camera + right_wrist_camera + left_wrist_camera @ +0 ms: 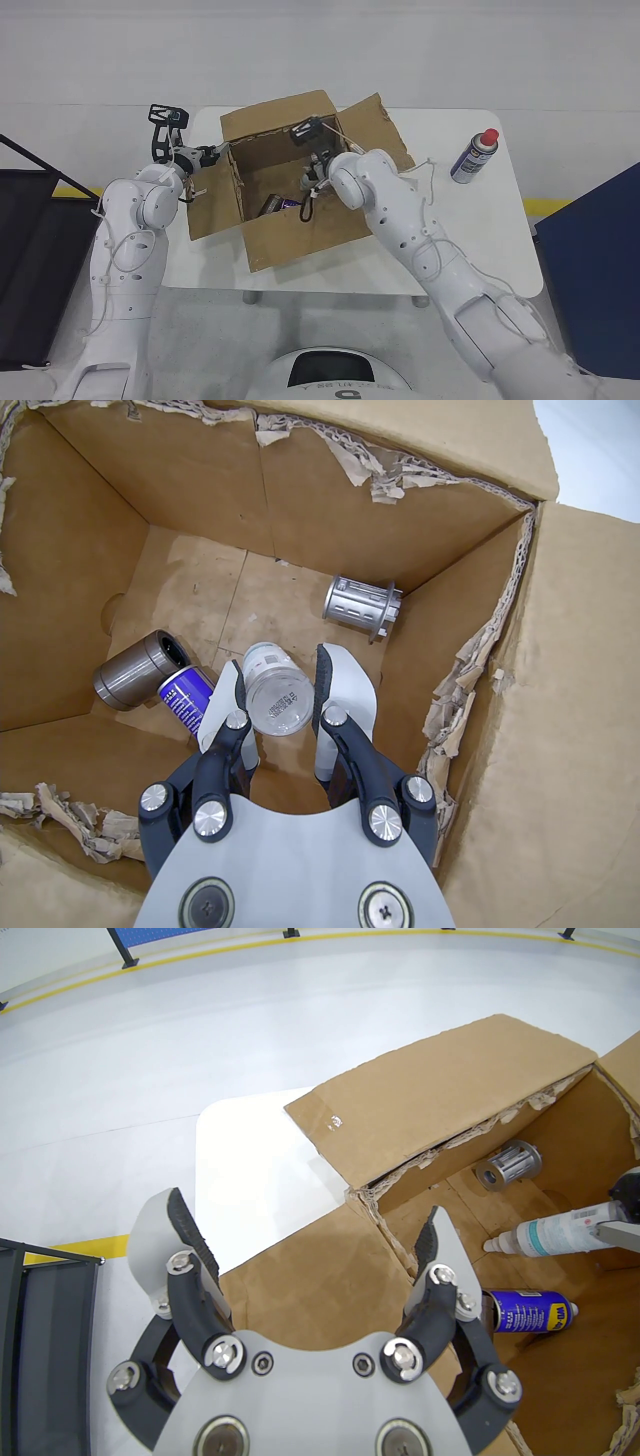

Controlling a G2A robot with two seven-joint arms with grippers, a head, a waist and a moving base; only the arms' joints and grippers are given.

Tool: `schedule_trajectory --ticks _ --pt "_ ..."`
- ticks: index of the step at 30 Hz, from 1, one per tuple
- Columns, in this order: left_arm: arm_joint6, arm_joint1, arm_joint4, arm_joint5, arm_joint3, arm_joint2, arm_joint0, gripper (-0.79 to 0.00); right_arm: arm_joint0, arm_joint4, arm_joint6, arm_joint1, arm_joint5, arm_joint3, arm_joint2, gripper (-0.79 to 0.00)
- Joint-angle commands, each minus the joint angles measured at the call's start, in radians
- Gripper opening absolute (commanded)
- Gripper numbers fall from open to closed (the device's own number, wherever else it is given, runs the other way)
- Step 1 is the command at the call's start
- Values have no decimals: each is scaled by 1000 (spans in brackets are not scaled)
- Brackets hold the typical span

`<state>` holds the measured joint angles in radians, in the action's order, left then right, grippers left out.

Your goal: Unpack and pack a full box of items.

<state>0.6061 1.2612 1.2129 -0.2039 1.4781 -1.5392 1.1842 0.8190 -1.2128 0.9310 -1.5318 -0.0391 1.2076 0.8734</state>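
White nozzle bottle being held low inside the cardboard box, right gripper clamping its base, blue spray can, steel bushing and ribbed spool lying on the box floor, left gripper hanging spread wide over a flap.

Brown box, blue can, white bottle, silver spool.

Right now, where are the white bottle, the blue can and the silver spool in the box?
white bottle [277,700], right wrist view, on its round bottom end.
blue can [530,1312], left wrist view, on its printed side.
silver spool [357,605], right wrist view, on its slotted middle.
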Motion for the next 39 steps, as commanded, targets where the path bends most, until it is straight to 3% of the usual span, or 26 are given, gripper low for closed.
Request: schedule_trajectory --ticks 1,8,17,24,31,39 --pt "0 0 0 0 0 0 0 0 -6 1 7 -4 2 -8 -9 -785" --pt "0 0 0 0 0 0 0 0 -37 4 27 -23 2 -50 -45 -785" --pt "0 0 0 0 0 0 0 0 -71 22 49 -42 17 -108 -69 -526" --pt "0 0 0 0 0 0 0 0 -86 26 66 -56 10 -146 -85 -434" --pt "0 0 0 0 0 0 0 0 -105 40 104 -69 22 -187 -99 -431" --pt "0 0 0 0 0 0 0 0 -141 66 174 -84 49 -249 -108 -529"
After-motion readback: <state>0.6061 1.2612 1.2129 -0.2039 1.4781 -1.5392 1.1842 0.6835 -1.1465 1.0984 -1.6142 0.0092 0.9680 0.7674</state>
